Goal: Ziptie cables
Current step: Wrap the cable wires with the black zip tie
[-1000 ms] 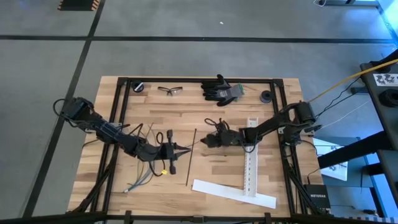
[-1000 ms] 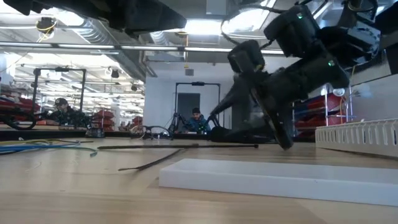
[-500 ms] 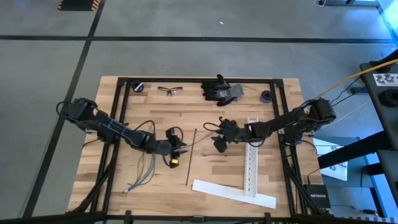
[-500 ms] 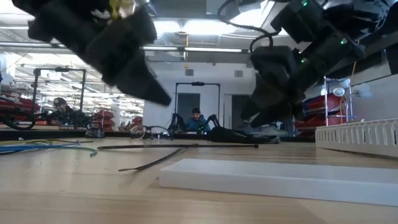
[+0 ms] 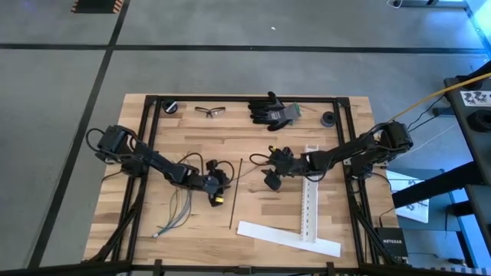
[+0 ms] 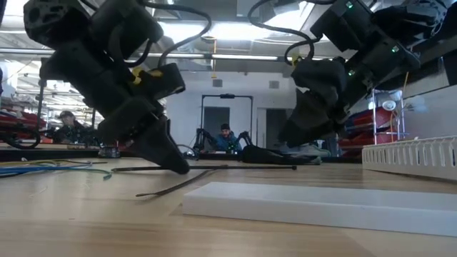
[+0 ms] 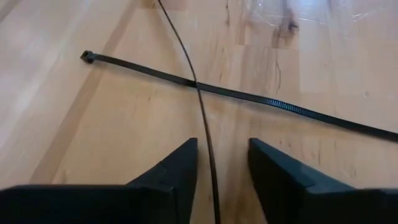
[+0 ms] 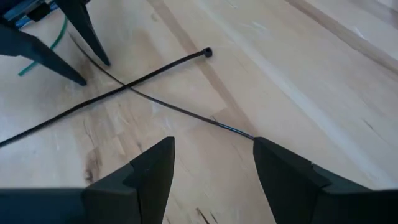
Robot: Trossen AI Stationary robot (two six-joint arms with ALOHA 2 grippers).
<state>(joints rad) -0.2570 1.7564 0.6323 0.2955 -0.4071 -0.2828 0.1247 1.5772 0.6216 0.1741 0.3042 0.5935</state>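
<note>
A thin black ziptie and a thin black cable lie crossed on the wooden table: the ziptie long and straight [image 5: 235, 195] with its head [image 8: 207, 53] showing in the right wrist view, the cable slanting. My left gripper [image 7: 222, 149] is open and low at the table, its fingers standing on either side of the black cable [image 7: 205, 118] just short of the crossing. My right gripper [image 8: 212, 149] is open and hovers above the table right of the crossing, over the same cable's other end [image 8: 236, 129]. The pale cables [image 5: 176, 208] lie loose to the left, near the left arm.
A white perforated strip [image 5: 308, 192] and a flat white strip [image 5: 288, 238] lie right of and nearer than the ziptie. Black gloves [image 5: 272, 111], safety glasses [image 5: 209, 111] and two small black rolls [image 5: 330, 117] sit along the far edge. People show in the room behind [image 6: 227, 137].
My left gripper has swung over and come down to the table at the ziptie and black cable. My right gripper has drawn back a little toward the right, then held still.
</note>
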